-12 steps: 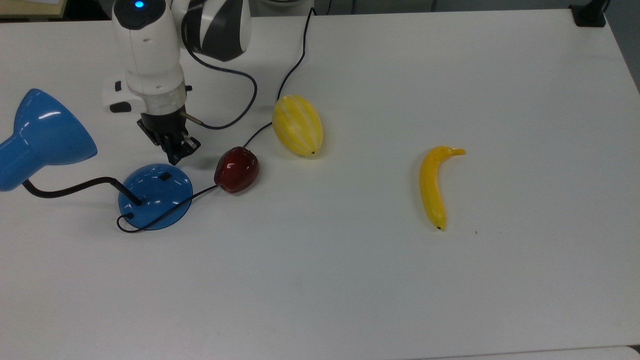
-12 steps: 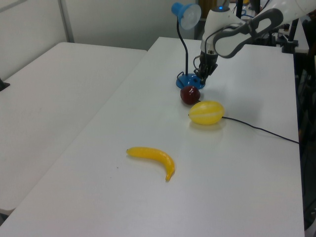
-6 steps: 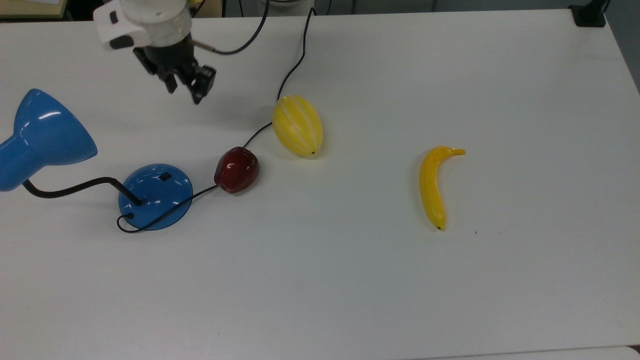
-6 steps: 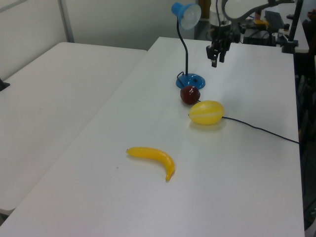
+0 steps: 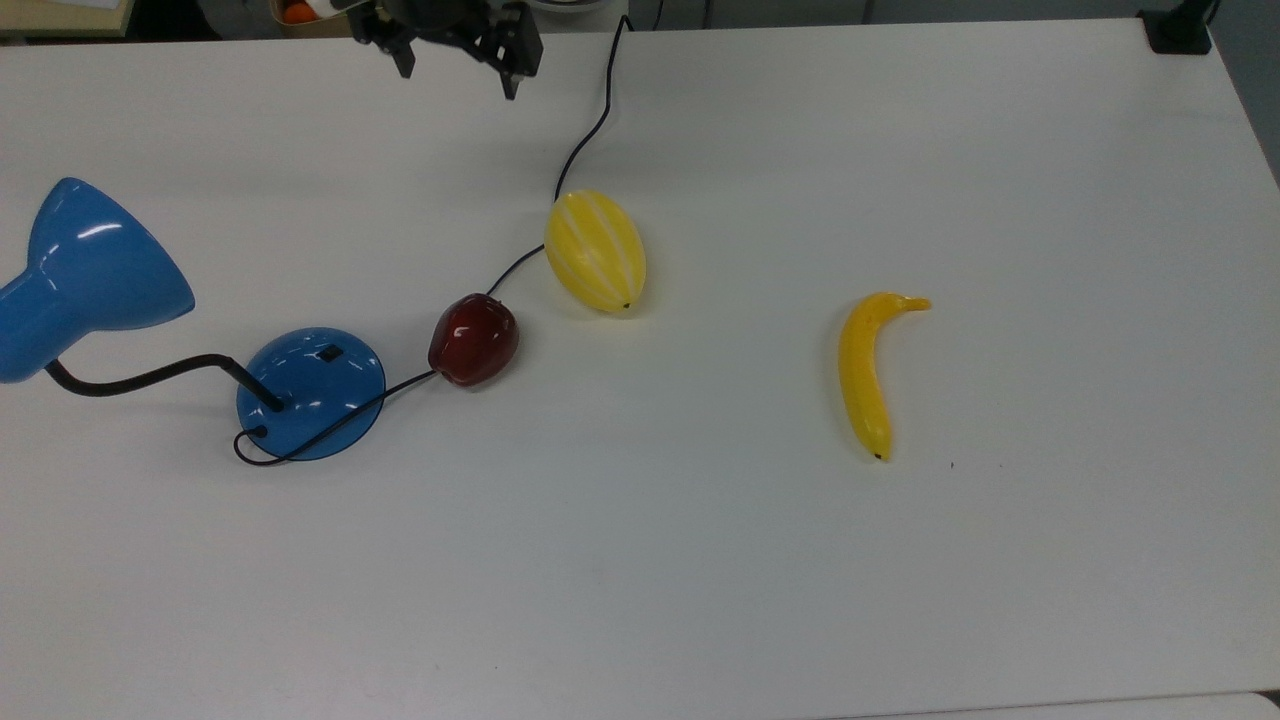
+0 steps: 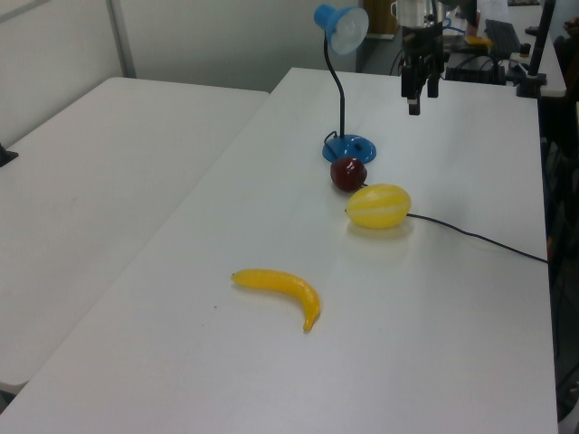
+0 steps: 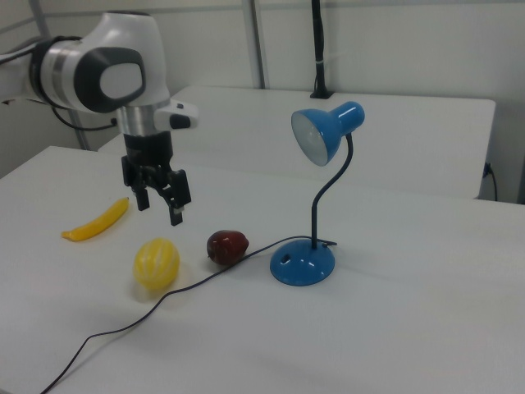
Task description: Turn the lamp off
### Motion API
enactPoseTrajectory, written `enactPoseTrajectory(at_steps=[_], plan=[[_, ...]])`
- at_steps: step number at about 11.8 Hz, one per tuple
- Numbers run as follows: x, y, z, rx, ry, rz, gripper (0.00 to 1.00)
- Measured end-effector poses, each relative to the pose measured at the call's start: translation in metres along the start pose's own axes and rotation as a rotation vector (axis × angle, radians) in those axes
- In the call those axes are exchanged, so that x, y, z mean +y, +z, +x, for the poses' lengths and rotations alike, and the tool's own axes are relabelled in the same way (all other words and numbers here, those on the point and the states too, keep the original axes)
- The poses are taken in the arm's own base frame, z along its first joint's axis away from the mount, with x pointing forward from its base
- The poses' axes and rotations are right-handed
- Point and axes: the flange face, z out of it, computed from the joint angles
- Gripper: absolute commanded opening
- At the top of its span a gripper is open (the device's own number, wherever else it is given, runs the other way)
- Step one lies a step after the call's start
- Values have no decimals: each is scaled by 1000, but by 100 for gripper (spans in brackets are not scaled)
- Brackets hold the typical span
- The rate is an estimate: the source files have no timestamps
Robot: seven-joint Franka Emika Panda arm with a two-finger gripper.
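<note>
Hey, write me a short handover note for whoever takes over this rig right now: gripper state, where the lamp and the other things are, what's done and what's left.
Gripper: open, empty, raised above the white table, apart from everything.
Glossy blue desk lamp: upright, shade showing no glow, small black switch on its domed base.
Black cord runs from the base past the dark red apple and the yellow striped melon.
Yellow banana lies apart, to the top view's right.
Done: the lamp appears off.
Left: probably nothing; confirm the switch.
</note>
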Motion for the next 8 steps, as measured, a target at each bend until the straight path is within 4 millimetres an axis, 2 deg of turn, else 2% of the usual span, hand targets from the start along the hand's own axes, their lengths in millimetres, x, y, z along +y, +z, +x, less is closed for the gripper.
enactPoseTrajectory(at_steps=[3, 8], plan=[[0, -9, -8, -1, -48, 0, 100], [1, -13, -16, -27, -69, -1, 100]])
